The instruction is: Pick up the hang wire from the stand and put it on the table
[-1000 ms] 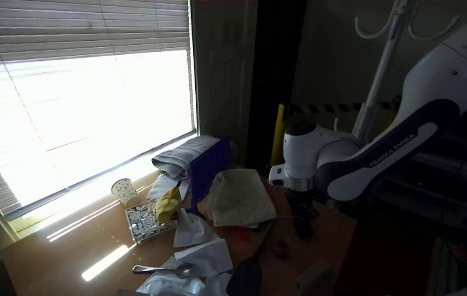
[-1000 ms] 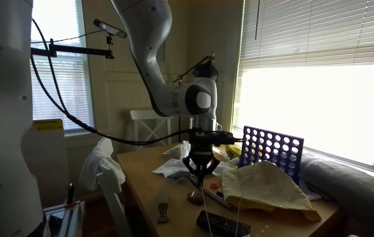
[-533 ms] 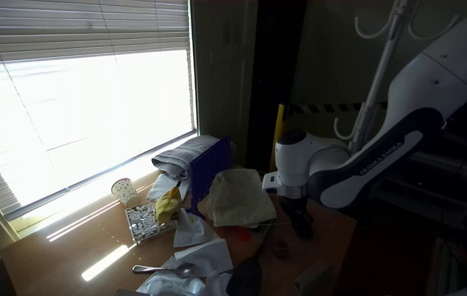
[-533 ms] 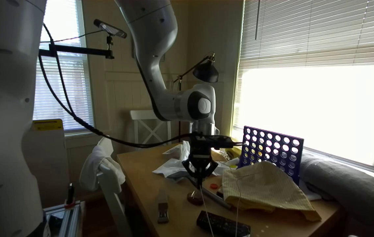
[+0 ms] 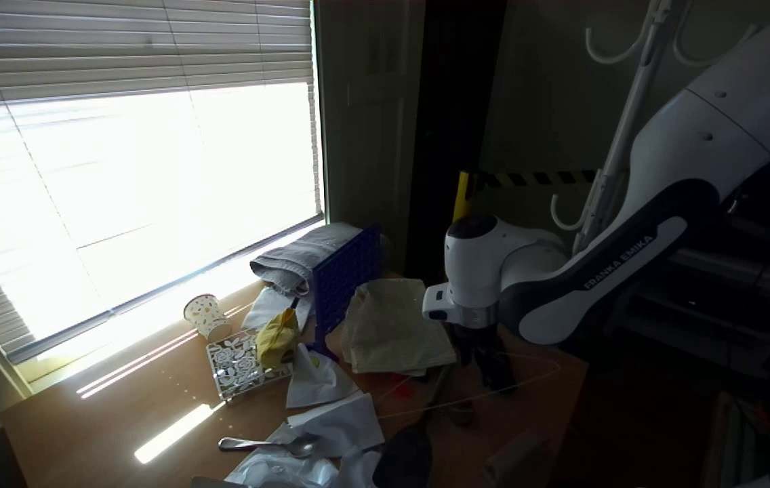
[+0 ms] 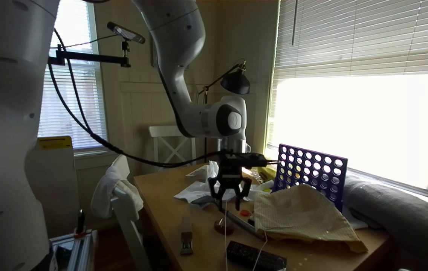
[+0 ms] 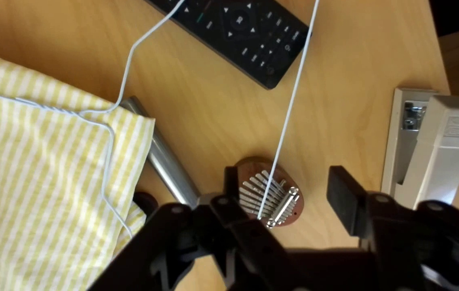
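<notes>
The hang wire, a thin white hanger, runs between my fingers and passes out of sight behind the left finger. Its twisted neck crosses the yellow-striped cloth. In an exterior view one strand of the hang wire drops below my gripper; I cannot tell whether it all lies flat. My gripper has its pads well apart, low over the wooden table, and grips nothing. Behind the arm, in an exterior view, rises the white stand with curved hooks.
Under the jaws is a small thumb piano. Around it are a black remote, a stapler, a metal handle and the striped cloth. A blue grid board stands behind the cloth. White papers lie farther off.
My jaws were shut on the hang wire and have opened. The wire has dropped from them onto or near the things below. The arm has shifted slightly toward the cloth side and lower.
</notes>
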Tool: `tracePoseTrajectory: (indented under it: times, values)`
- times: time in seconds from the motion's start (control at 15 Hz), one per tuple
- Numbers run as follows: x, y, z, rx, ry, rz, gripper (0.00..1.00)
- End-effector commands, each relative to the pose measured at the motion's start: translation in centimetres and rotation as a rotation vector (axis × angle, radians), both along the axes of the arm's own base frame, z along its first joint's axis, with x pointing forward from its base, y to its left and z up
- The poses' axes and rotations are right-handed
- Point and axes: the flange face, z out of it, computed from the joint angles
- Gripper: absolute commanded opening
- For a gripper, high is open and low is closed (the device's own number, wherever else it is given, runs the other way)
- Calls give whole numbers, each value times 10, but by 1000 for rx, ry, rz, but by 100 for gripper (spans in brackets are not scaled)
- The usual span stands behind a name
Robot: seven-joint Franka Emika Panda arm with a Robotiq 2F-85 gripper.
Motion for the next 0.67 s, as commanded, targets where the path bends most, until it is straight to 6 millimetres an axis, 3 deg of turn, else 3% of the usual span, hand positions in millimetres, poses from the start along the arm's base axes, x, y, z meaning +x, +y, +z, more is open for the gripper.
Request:
tracePoseTrajectory:
  times: [0.0,0.13,0.6]
  values:
    - [4,7,21,8,-50,-58,89]
    - [3,2,39,14,-65,-141,99]
    - [-1,-23,90,-14,-137,-497,100]
